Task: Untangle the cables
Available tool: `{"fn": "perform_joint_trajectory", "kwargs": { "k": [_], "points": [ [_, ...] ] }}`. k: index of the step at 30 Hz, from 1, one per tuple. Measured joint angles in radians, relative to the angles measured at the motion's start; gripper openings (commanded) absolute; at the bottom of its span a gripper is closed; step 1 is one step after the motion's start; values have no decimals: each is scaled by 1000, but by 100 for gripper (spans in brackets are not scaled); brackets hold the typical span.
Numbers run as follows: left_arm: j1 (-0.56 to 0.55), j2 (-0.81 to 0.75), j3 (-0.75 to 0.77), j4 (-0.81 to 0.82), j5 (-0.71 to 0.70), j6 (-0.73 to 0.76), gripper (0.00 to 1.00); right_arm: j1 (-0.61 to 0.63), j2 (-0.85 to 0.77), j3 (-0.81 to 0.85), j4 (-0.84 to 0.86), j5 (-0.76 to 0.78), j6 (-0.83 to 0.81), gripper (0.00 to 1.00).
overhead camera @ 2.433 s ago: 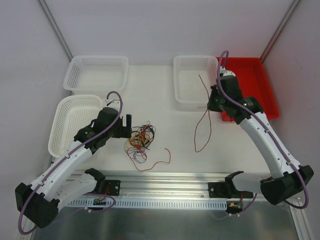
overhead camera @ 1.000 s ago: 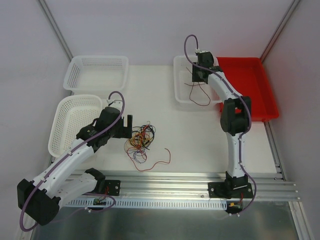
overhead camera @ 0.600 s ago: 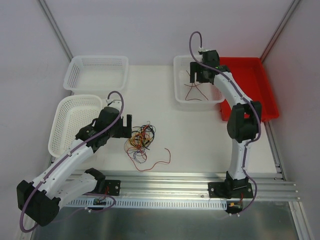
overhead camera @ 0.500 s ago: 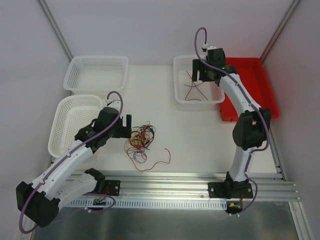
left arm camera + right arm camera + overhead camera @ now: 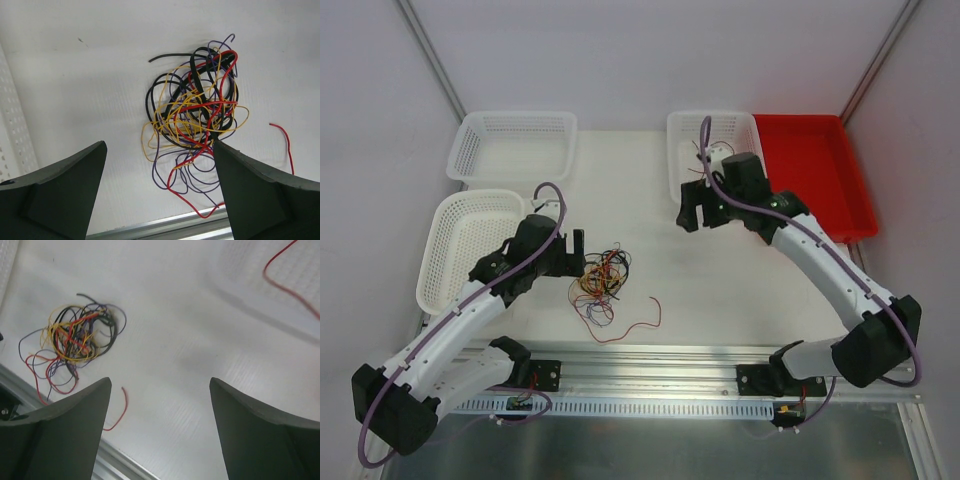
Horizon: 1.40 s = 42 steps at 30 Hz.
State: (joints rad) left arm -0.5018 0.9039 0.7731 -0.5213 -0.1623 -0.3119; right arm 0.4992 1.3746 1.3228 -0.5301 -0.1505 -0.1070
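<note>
The cables (image 5: 600, 280) lie in a tangle of red, yellow, black and purple wires on the white table, with one long red end (image 5: 632, 330) trailing toward the front rail. My left gripper (image 5: 578, 250) hovers open just left of the tangle. The left wrist view shows the tangle (image 5: 195, 115) ahead of the open left gripper (image 5: 159, 145). My right gripper (image 5: 700, 212) hangs open and empty over the table in front of the back-right basket. From the right gripper (image 5: 160, 380) the tangle (image 5: 75, 337) is far off to the left. A separate red cable (image 5: 264, 271) lies in that basket.
A white basket (image 5: 712, 125) stands at the back right, with a red tray (image 5: 825, 165) beside it. Two more white baskets stand at the back left (image 5: 515, 125) and at the left (image 5: 445, 245). An aluminium rail (image 5: 650, 355) runs along the near edge.
The right gripper carried a red cable to the back-right basket, opened and left it there. It then swung down and left over the table. The left arm stayed still.
</note>
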Motion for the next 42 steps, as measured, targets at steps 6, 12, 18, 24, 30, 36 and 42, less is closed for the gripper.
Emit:
{"fn": "perform_joint_trajectory", "kwargs": {
  "k": [6, 12, 18, 24, 30, 36, 42],
  "points": [
    [0, -13, -61, 8, 76, -116, 82, 162, -69, -234, 60, -10, 85, 83],
    [-1, -49, -183, -5, 163, -248, 70, 259, -88, -353, 193, -12, 182, 83],
    [-5, -98, -234, -14, 203, -318, 65, 327, -60, -373, 305, -11, 247, 82],
    [-71, -107, -271, -12, 206, -405, 56, 369, -8, -373, 367, -10, 281, 82],
    [-135, -69, -288, -11, 184, -465, 44, 395, 14, -376, 385, -10, 291, 82],
    [-141, -32, -302, 22, 153, -508, 35, 398, 14, -385, 393, -6, 300, 82],
    [-141, -21, -328, 56, 138, -542, 31, 403, 14, -394, 404, -1, 306, 82]
  ]
}}
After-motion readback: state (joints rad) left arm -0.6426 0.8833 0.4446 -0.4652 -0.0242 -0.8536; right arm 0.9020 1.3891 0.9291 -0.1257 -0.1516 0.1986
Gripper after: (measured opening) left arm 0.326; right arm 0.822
